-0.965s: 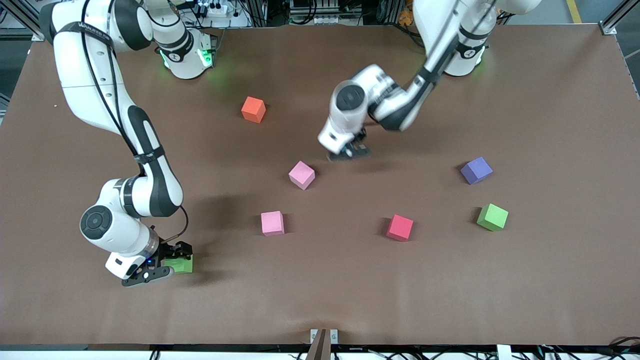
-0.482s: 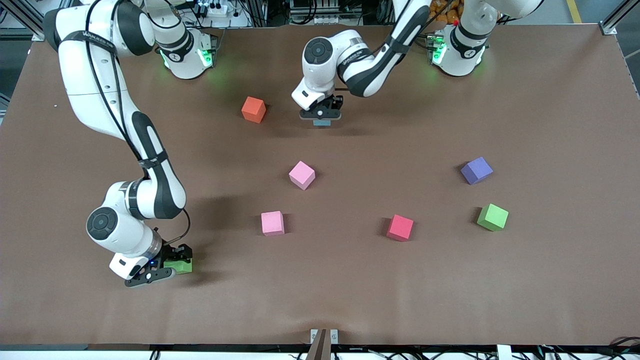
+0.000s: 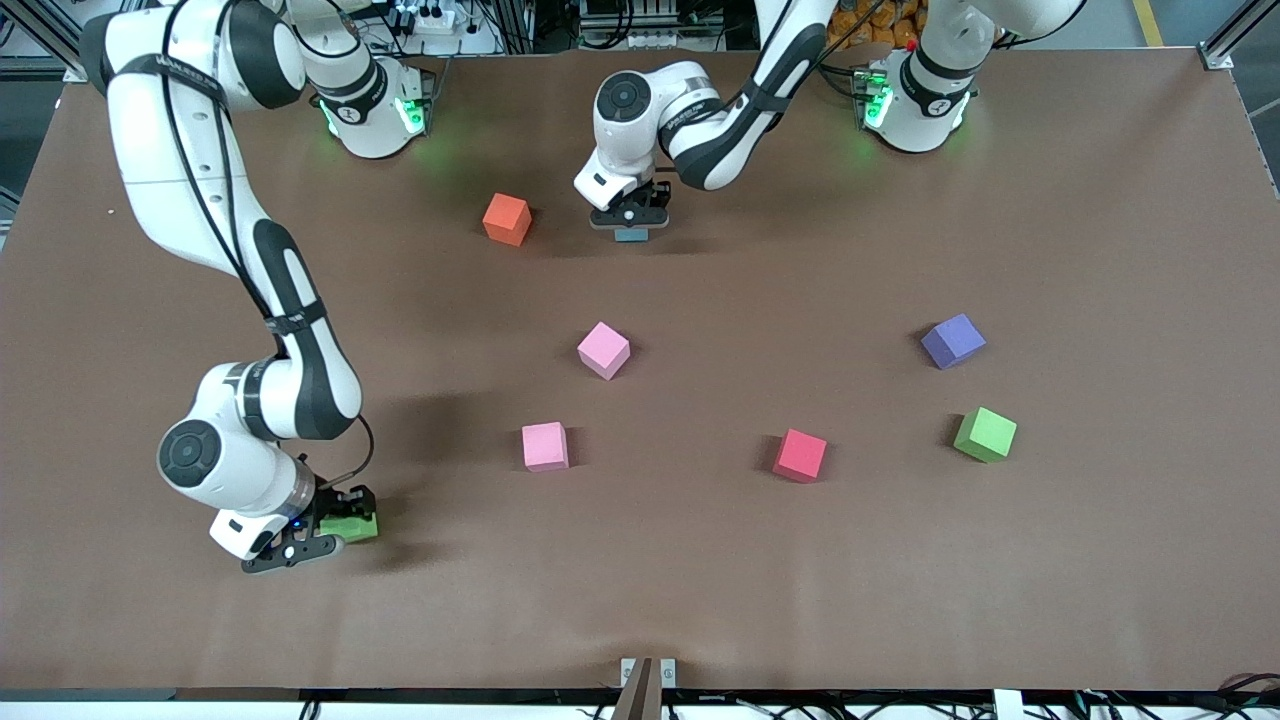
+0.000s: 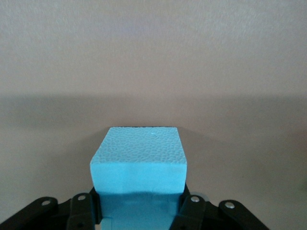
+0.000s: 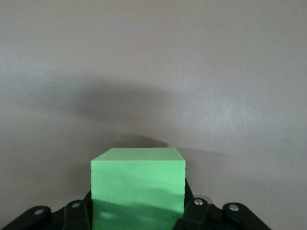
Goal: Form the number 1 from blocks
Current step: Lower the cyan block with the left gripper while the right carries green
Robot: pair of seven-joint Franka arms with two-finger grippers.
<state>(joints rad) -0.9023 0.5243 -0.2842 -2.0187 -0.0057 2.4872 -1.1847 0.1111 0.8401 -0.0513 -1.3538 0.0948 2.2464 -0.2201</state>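
light blue block [image 3: 630, 234] clamped in left gripper [image 3: 629, 218] jaws, beside orange block [image 3: 507, 219] | green block [image 3: 352, 528] clamped in right gripper [image 3: 322, 527] jaws, near front tabletop [image 3: 1100, 560] edge | bare tabletop around both

White lettering along the black band of the right arm [image 3: 170, 75], too small to read

Robotics lab: brown table [image 3: 1100, 560], aluminium framing, cabling (power strip [image 3: 432, 17]).

Light blue block [image 3: 630, 234] mostly under jaws
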